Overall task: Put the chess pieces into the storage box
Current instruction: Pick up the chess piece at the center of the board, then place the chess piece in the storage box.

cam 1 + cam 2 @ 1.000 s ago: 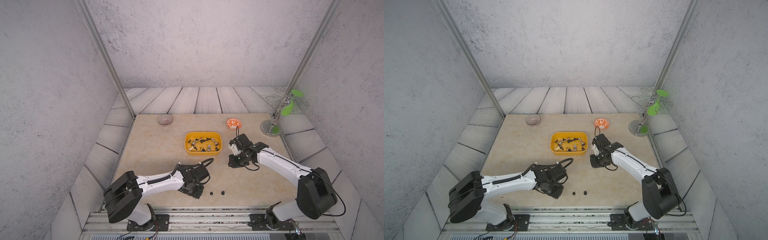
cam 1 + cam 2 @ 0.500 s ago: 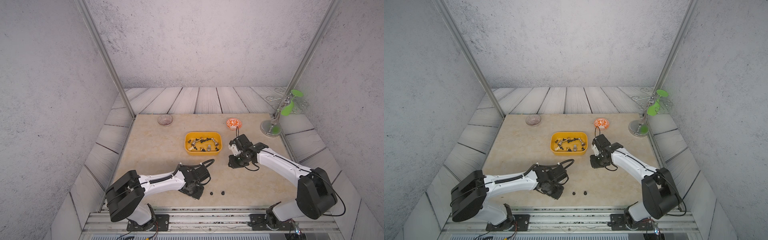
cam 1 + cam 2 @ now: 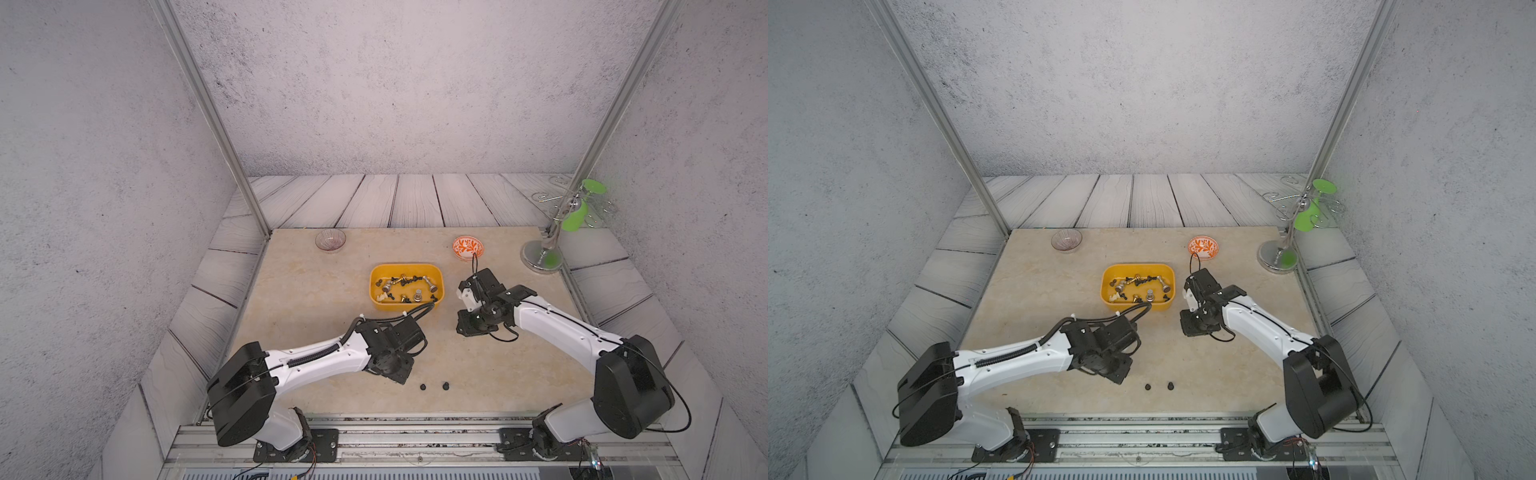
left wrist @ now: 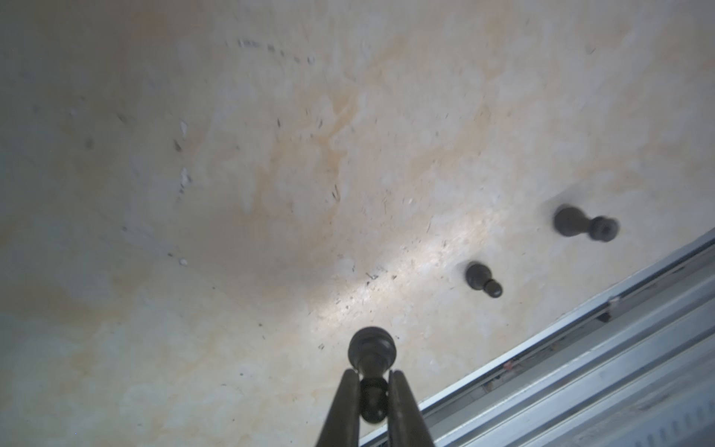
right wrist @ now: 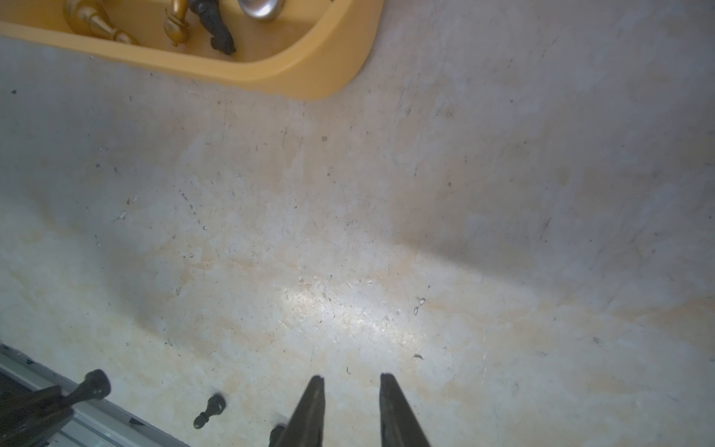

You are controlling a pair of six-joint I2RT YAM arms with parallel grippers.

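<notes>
In the left wrist view my left gripper (image 4: 373,374) is shut on a black chess piece (image 4: 372,348), its head pinched between the fingers and its round base sticking out past the tips. Two more black chess pieces (image 3: 422,387) (image 3: 446,386) lie on the table near the front edge, just right of that gripper. The yellow storage box (image 3: 399,306) sits mid-table with several black, gold and silver pieces inside. My right gripper (image 5: 352,381) hangs open and empty over bare table, right of the box.
A clear glass bowl (image 3: 330,240) stands at the back left and an orange-patterned bowl (image 3: 468,247) at the back right. A metal stand with a green part (image 3: 542,257) occupies the far right corner. The aluminium rail (image 4: 580,367) runs along the table's front edge.
My left gripper has closed on the black piece near the front edge. The right arm has not moved.
</notes>
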